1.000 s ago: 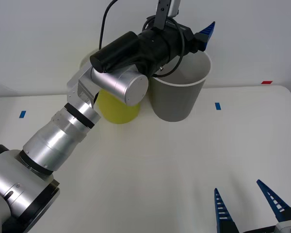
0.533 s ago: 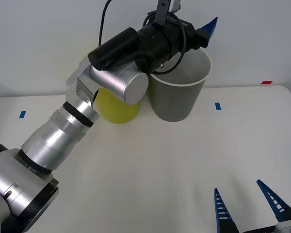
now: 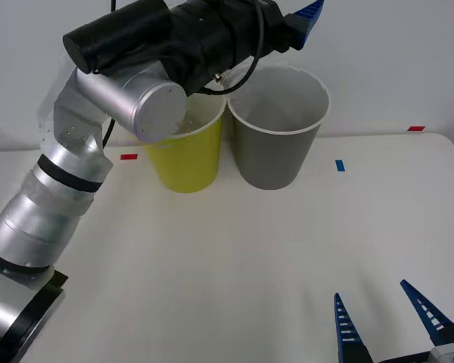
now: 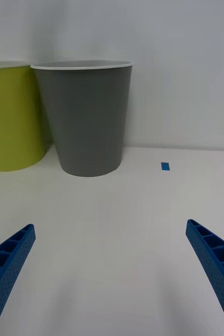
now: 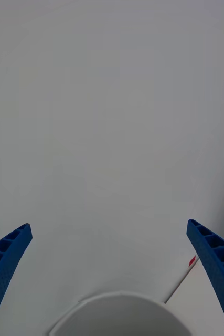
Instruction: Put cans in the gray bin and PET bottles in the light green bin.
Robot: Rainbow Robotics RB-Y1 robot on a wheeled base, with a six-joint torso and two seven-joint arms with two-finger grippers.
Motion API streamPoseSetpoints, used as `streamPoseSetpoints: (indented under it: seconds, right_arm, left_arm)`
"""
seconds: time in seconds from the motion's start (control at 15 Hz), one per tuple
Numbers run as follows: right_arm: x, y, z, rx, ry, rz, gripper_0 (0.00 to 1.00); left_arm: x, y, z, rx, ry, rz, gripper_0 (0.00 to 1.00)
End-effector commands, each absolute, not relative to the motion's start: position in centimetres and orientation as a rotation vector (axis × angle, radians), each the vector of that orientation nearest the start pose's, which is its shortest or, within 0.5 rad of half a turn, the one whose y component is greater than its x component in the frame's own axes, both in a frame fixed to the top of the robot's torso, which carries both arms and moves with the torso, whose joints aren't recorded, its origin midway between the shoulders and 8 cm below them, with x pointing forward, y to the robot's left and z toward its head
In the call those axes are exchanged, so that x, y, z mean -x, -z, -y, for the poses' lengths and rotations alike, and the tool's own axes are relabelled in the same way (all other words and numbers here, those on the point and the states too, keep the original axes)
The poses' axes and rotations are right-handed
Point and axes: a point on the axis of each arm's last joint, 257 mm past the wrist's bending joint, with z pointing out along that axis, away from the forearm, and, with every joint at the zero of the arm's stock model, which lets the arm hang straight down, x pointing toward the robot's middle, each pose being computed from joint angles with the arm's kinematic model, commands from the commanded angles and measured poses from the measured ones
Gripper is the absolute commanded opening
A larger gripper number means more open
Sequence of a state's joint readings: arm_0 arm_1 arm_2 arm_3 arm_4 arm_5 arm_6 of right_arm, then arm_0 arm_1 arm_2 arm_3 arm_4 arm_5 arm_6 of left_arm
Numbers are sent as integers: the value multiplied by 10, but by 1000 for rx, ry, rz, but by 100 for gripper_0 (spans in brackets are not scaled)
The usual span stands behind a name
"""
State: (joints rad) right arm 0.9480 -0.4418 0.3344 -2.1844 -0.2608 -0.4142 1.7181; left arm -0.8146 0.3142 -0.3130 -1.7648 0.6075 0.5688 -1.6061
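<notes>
From my seat, the two bins stand side by side at the far edge of the table (image 3: pixel 250 257), touching or nearly so: the light green bin (image 3: pixel 185 162) on the left, the gray bin (image 3: pixel 276 151) on the right, both upright. A blue tape mark (image 3: pixel 339 165) lies on the table just right of the gray bin.

I cannot tell where the can is. What I can see of the gray bin's inside is bare white wall, and its bottom is hidden from me.

A small drink can should be light, with a thin wall that is stiff enough to lift but dents under a hard squeeze, and its smooth side is a little slippery. I would take it across the middle of its body with gentle pressure, well away from the metal ends. The bins look light too, so a knock on a rim could tip one.

The left gripper (image 5: pixel 109 226) hangs high above the bins, near the far wall. Its fingers (image 5: pixel 7 257) are spread wide with nothing between them and touch nothing. Below it is a white rim (image 5: pixel 117 295), but I cannot tell which bin it belongs to.

The right gripper (image 3: pixel 370 290) waits low at the near right of the table, well apart from both bins. Its fingers (image 4: pixel 9 257) are spread wide and empty, pointing toward the gray bin
</notes>
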Motion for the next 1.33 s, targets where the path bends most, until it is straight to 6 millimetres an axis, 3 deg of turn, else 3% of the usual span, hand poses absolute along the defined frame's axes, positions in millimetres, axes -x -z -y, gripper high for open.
streamPoseSetpoints:
  seconds: [0.07, 0.2, 0.53, 0.87, 1.13, 1.33]
  right_arm:
    - [-265, 218, 212, 149, -106, -1563, 100]
    - [-265, 218, 212, 149, -106, -1563, 100]
    - [-265, 218, 212, 149, -106, -1563, 100]
    - [-265, 218, 212, 149, -106, -1563, 100]
    - [-265, 218, 212, 149, -106, -1563, 100]
    - [-265, 218, 212, 149, -106, -1563, 100]
  left_arm:
    - [-543, -111, 9, -576, 469, -1277, 100]
    - [-529, -107, -13, -565, 445, -1263, 100]
    - [-473, -106, -85, -526, 359, -1270, 100]
    - [-433, -83, -166, -403, 245, -1298, 100]
    - [-409, -62, -205, -318, 197, -1324, 100]
    - [-398, -33, -229, -244, 181, -1368, 100]
